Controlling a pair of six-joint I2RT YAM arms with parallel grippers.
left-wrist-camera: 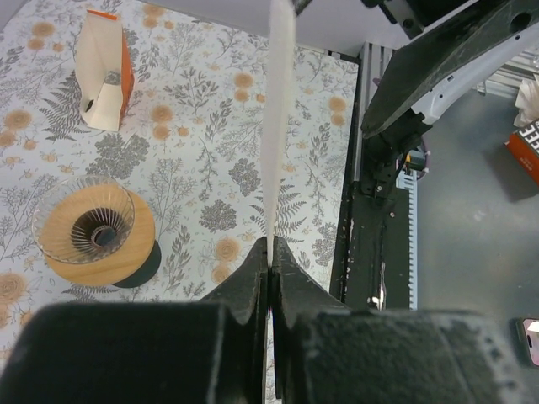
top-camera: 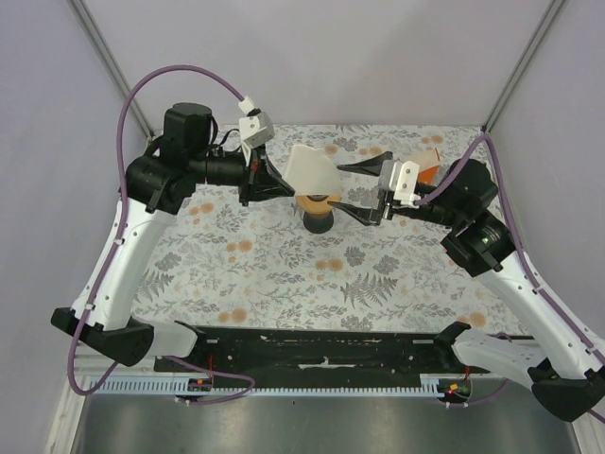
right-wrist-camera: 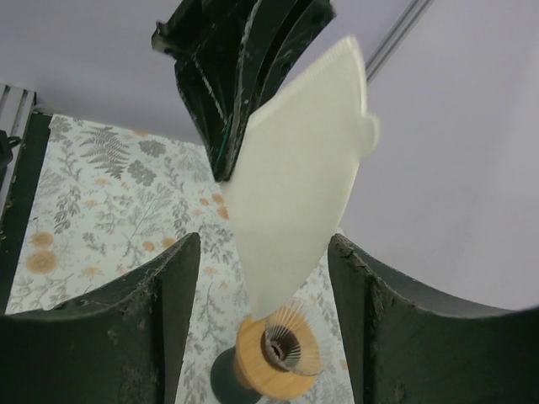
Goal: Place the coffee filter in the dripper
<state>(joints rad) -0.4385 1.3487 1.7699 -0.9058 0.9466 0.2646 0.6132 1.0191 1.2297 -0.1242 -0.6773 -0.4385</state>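
Filter (top-camera: 312, 170) hangs pinched flat in the left gripper (top-camera: 279, 183), up in the air, well above the dripper (top-camera: 317, 202). Right gripper (top-camera: 364, 190) faces it, jaws spread wide and holding nothing, one to each side. The filter is white, fan-shaped and apparently unopened, a thin strip from the left wrist.

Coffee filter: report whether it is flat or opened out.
Flat: edge-on, the coffee filter is one thin strip pinched in the left hand.
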